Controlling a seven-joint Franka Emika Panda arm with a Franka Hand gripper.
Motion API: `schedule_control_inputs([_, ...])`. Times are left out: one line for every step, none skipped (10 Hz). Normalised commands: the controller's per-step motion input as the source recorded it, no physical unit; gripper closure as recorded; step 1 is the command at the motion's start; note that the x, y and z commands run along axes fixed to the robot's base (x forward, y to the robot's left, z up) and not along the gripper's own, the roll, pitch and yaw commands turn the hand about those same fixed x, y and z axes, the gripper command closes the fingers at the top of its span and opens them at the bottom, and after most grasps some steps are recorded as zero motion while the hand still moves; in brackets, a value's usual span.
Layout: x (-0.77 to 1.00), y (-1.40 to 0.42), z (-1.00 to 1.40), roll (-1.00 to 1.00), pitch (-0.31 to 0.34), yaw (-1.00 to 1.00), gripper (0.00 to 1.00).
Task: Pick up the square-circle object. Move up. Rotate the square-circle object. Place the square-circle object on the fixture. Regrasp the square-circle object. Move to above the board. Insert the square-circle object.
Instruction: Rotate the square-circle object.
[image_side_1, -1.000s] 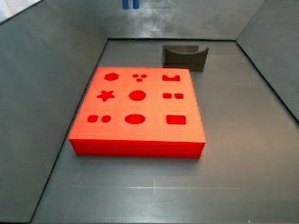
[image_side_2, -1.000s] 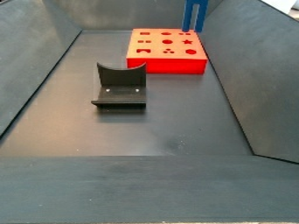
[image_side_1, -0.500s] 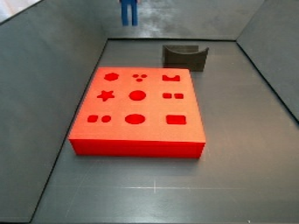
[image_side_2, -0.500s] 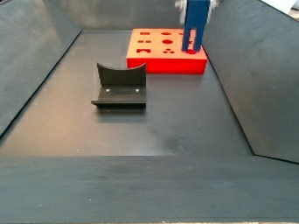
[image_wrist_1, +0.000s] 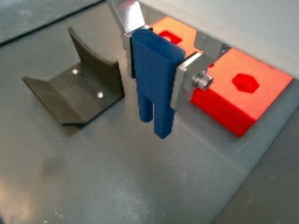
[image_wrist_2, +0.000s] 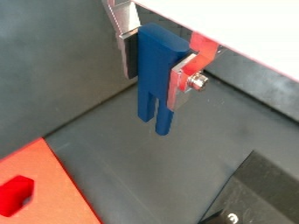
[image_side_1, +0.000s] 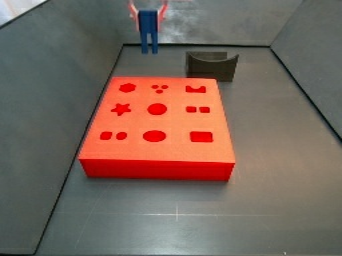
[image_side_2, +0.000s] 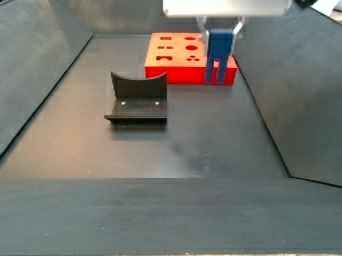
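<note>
Two silver fingers (image_wrist_1: 126, 17) of the gripper (image_wrist_1: 158, 70) clamp the upper part of the square-circle object (image_wrist_1: 152, 83), which hangs upright with its forked lower end free below them; the jaws stand only as wide as the blue block is thick. In a wrist view the same grip shows, the gripper (image_wrist_2: 152, 66) closed on the square-circle object (image_wrist_2: 153, 83) above bare grey floor.

In a side view the square-circle object (image_side_1: 148, 32) hangs at the upper left of the frame, beyond the far edge of the board (image_side_1: 158, 128) and clear of it, with the fixture (image_side_1: 213, 64) well apart at the upper right. In a side view the gripper (image_side_2: 219, 28) holds the square-circle object (image_side_2: 219, 56) at the upper right, at the right-hand edge of the board (image_side_2: 185, 55), close to the dark side wall. The fixture (image_side_2: 136, 97) sits at centre left, apart from both, with open grey floor across the whole lower half.
</note>
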Motion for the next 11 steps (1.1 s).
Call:
schedule_control_inputs([0.03,0.02,-1.0,-0.17,-0.037,-0.04,1.0])
schedule_control_inputs([0.03,0.02,-0.99,-0.17,-0.039,-0.03,1.0])
schedule_control_inputs([0.03,0.02,-0.79,-0.18,-0.04,-0.03,1.0])
schedule_control_inputs([0.02,0.02,-0.64,-0.18,-0.038,-0.02,1.0])
schedule_control_inputs([0.03,0.01,-0.44,-0.18,-0.034,-0.02,1.0])
schedule_control_inputs([0.03,0.01,-0.35,-0.18,-0.033,-0.02,1.0])
schedule_control_inputs([0.0,0.0,0.0,-0.19,-0.024,-0.01,0.0])
schedule_control_inputs([0.0,0.0,1.0,-0.19,0.001,-0.01,0.0])
schedule_control_inputs([0.0,0.0,1.0,-0.19,0.007,-0.01,0.0])
schedule_control_inputs([-0.02,0.0,1.0,-0.19,0.035,-0.01,0.0])
schedule_control_inputs([-0.02,0.01,0.96,-0.18,0.047,-0.01,0.0])
